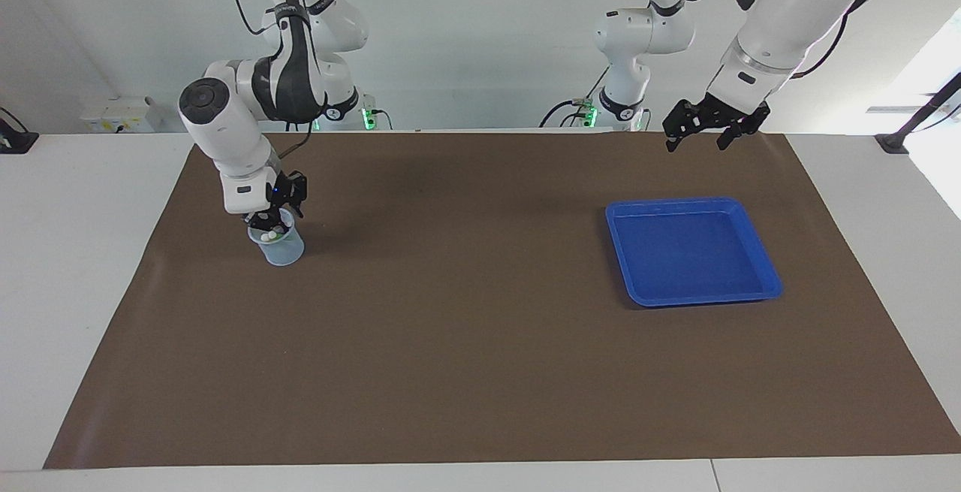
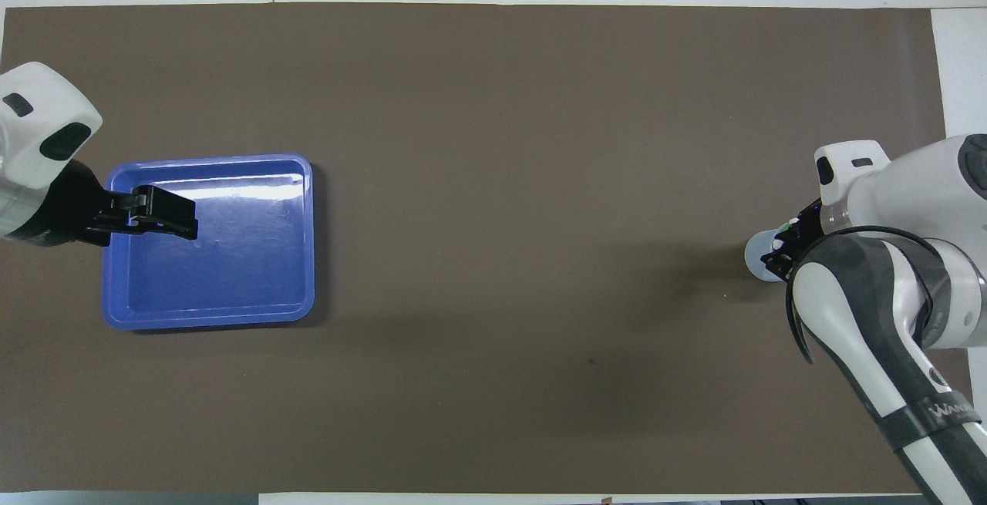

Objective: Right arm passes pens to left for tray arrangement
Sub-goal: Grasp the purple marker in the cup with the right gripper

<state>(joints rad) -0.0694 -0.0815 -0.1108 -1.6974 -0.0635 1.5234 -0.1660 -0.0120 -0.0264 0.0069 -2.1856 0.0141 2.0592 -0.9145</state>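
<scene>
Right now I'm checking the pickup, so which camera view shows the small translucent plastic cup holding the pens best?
The facing view: the small translucent plastic cup shows its whole side and pale pen tips under the right gripper. In the overhead view the right arm covers most of it; only a sliver of rim shows.

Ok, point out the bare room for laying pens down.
The blue tray holds nothing, and the brown mat is bare between it and the cup. Crowded only at the cup, where the right pincer dips onto the pens. The left pincer waits raised, open.

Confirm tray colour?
Bright blue tray, plain with no pattern. Shows best in the facing view.
</scene>
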